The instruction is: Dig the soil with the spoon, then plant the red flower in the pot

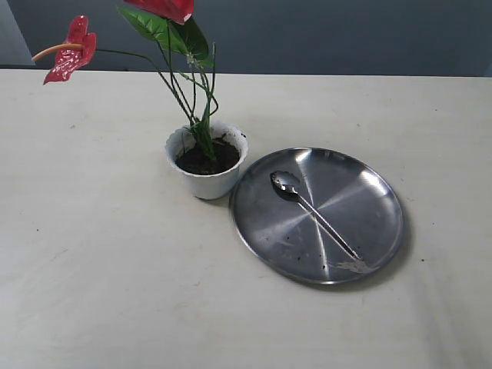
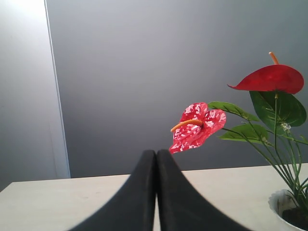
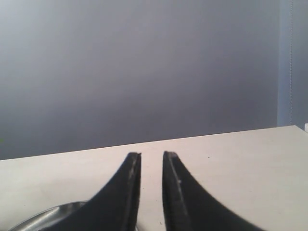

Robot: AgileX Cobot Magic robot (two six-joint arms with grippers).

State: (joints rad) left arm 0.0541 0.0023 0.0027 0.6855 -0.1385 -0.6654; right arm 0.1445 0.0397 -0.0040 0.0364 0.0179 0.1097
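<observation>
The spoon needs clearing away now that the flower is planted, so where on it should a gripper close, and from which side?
Judging by its pose, grip the spoon mid-handle, coming from above. It lies flat on the steel plate, bowl toward the pot, thin handle running diagonally toward the plate's near right rim. Set the fingers across the handle; the right gripper, slightly open, looks nearer.

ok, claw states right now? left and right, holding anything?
Left claw: closed, fingers pressed together, holding nothing.
Right claw: slightly open, a narrow gap between the fingers, holding nothing.
</observation>
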